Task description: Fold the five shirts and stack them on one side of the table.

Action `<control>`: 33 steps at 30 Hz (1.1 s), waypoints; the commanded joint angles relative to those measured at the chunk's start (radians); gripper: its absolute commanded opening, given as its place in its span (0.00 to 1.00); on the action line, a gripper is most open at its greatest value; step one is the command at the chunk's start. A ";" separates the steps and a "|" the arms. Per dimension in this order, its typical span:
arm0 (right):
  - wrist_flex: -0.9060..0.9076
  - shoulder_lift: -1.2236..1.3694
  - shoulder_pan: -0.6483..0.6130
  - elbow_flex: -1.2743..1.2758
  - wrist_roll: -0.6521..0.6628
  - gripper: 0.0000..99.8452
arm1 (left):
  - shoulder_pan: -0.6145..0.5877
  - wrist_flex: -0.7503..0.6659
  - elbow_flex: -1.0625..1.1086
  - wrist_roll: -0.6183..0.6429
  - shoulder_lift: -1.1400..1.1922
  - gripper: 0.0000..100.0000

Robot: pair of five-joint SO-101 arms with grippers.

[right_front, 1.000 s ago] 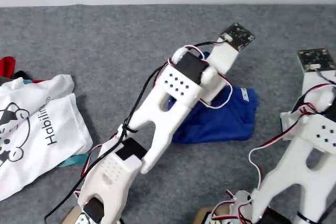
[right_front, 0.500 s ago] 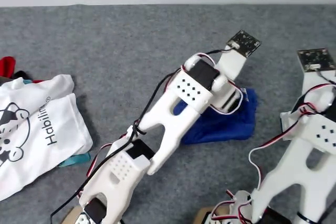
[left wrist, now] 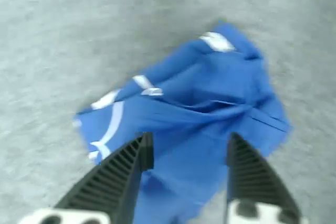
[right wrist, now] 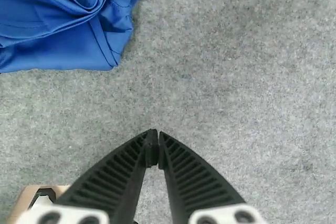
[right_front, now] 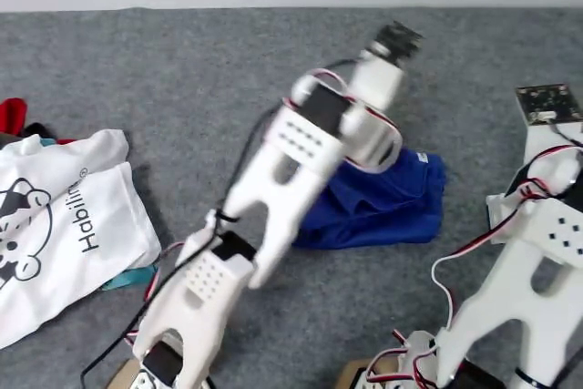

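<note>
Right arm: your right arm [right_front: 537, 252] stands at the near right corner of the table, well apart from the white shirt and just to the right of the blue one.
Right gripper: your right gripper [right wrist: 156, 136] is clenched, its ribbed fingers meeting at the tips with nothing between them. It hangs over bare grey covering, and the blue shirt's folded edge lies farther out to one side.
Left arm: your left arm [right_front: 282, 161] rises from the near edge and reaches out over the middle of the table, its forearm crossing above the left part of the blue shirt.
Left gripper: your left gripper [left wrist: 190, 140] is released, both fingers spread wide and holding nothing, poised over the blue shirt. The tips do not touch the cloth.
Blue shirt: the blue shirt [right_front: 392, 207] lies bunched and creased right of centre, between your two arms, with white markings showing on it.
White shirt: the white shirt [right_front: 64, 216] with black print lies at the left edge, resting on a teal cloth [right_front: 127, 277] that peeks out at its near side.
Red cloth: a red cloth [right_front: 11, 114] sits just beyond the white shirt, at the left edge.
Table: the table [right_front: 182, 70] has a grey felt-like covering that runs on to the far edge.
</note>
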 commanded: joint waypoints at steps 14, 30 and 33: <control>-0.004 0.182 -0.414 -0.064 -0.279 0.01 | -0.359 0.029 0.619 -0.138 -0.578 0.00; 0.028 0.426 -0.762 -0.322 -0.301 0.02 | -0.684 0.026 1.170 -0.219 -1.059 0.00; 0.065 0.472 -0.826 -0.331 -0.301 0.14 | -0.707 0.026 1.239 -0.279 -1.108 0.00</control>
